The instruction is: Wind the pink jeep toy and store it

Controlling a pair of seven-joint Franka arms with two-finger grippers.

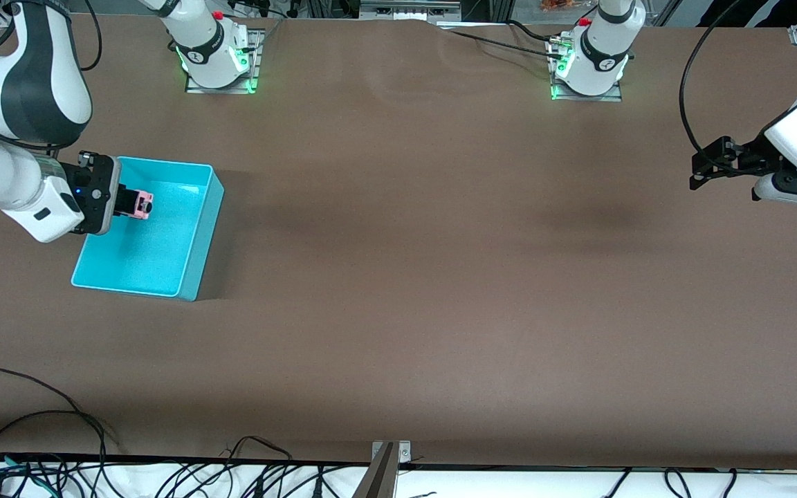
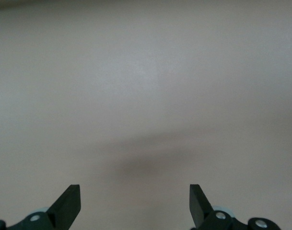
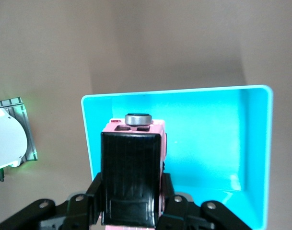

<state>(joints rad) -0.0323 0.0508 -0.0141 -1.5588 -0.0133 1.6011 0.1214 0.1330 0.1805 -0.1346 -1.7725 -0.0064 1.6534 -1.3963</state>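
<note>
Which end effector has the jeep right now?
The right end effector, shut on the pink jeep over the turquoise bin. The left end effector waits open and empty above bare table.

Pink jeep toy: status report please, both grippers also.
Right gripper shut on small pink jeep toy, over open turquoise plastic bin. Left gripper open, empty, waiting over bare brown table. Nothing in the way.
</note>
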